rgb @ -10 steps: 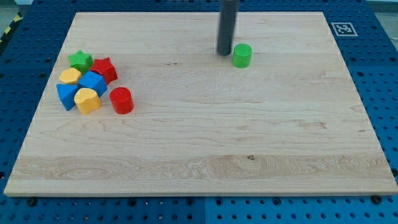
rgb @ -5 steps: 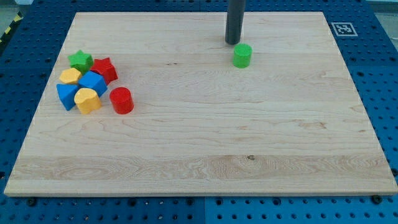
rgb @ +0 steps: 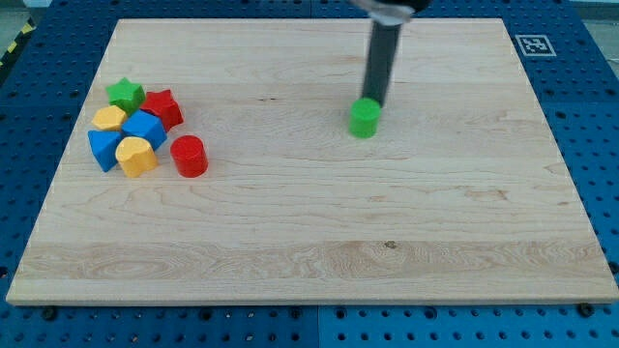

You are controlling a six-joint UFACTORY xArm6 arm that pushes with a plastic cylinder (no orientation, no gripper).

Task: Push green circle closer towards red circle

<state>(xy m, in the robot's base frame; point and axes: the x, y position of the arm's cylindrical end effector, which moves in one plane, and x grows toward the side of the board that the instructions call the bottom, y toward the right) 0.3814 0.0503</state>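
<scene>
The green circle (rgb: 364, 119) is a short green cylinder on the wooden board, a little above the middle of the view. My tip (rgb: 373, 101) is right at its upper right edge, touching it. The red circle (rgb: 189, 156) is a red cylinder far to the view's left, at the right edge of a cluster of blocks. A wide stretch of board lies between the two circles.
The cluster at the left holds a green star (rgb: 126, 94), a red star (rgb: 162, 107), a yellow block (rgb: 109, 119), two blue blocks (rgb: 145, 127) (rgb: 102, 148) and a yellow block (rgb: 135, 155). A marker tag (rgb: 533, 44) sits at the board's top right corner.
My tip went from left of the green circle up around its top, then came down on its upper right. The green circle slid down and left by a short distance.
</scene>
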